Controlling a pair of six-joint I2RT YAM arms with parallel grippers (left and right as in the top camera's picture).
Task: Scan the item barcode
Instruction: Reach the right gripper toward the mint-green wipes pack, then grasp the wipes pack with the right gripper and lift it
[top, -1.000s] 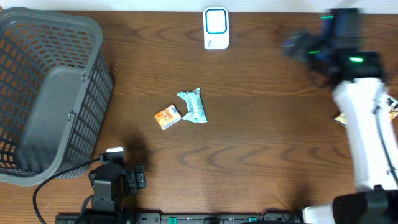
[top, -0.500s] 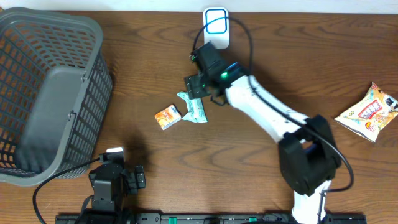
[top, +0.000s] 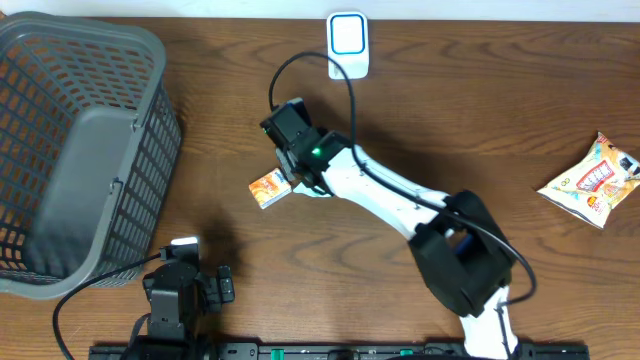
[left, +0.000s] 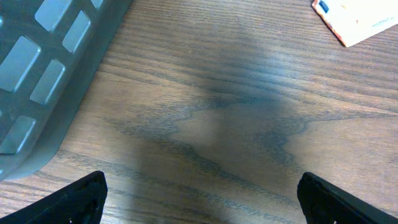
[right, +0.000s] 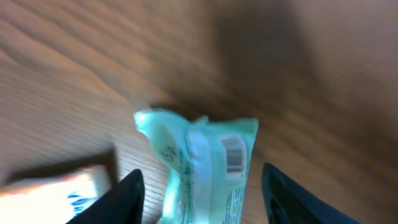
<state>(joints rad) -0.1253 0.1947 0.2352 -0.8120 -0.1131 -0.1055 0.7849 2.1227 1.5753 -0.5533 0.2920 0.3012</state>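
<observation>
**Step in hand:** pickup of the item. The right hand (right: 202, 190) is positioned over the teal crinkled plastic packet (right: 208, 165). The packet lies flat on the brown wood-grain bench (top: 420, 120), just beside a small orange carton (top: 268, 187). The right hand's fingers (right: 127, 198) are spread and straddle the packet; no contact is visible. The packet's barcode (right: 234, 152) faces up. The left hand (left: 202, 199) is spread wide and holds nothing.

**Next move, as judged:** close on the packet, lift it, and present the barcode to the white, blue-ringed scanner (top: 347, 45) at the bench's far edge.
</observation>
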